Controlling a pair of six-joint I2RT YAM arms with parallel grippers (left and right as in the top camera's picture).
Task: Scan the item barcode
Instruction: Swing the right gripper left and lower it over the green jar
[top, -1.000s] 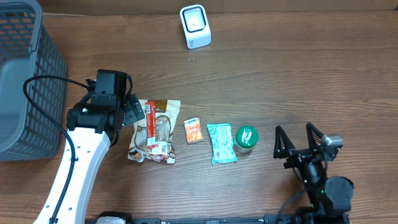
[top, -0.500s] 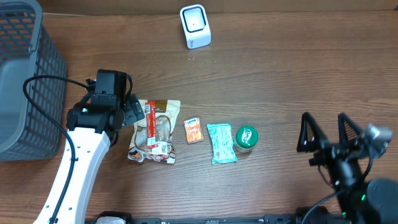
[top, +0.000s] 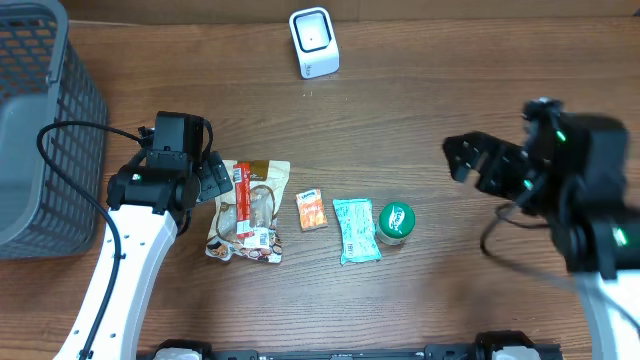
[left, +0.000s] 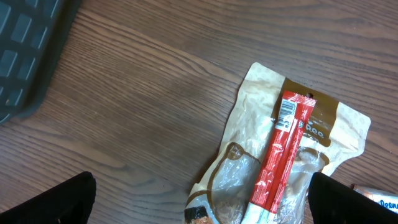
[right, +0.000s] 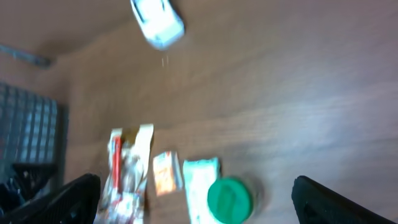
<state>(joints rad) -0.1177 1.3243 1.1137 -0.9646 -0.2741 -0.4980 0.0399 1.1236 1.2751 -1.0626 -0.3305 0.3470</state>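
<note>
The task is barely begun; nothing is held and nothing has been brought to the scanner (top: 313, 42). The left gripper (top: 218, 180) has its jaws spread wide and empty, well above the table (top: 420, 100). Directly ahead of it and between its fingers (left: 62, 199) in the wrist view lies a brown pouch (left: 249, 168) flat on the wood, apart from both fingers. A red stick (left: 283, 155) lies along the top of the pouch, with a barcode (left: 286, 115) showing at the end farthest from the gripper. The scanner stands well away from this gripper, off past the pouch. The right gripper (top: 462, 160) is also wide apart and empty, raised above the table; its wrist view is blurred, but a green-lidded jar (right: 230, 199), a teal packet (right: 198, 177) and an orange packet (right: 165, 174) sit below and ahead of it, untouched. A basket (top: 40, 120) stands just left of the left gripper. By my reading the pouch or the stick is the likely pick; closing on it, lifting it, and turning its barcode to the scanner are all left to do.
</note>
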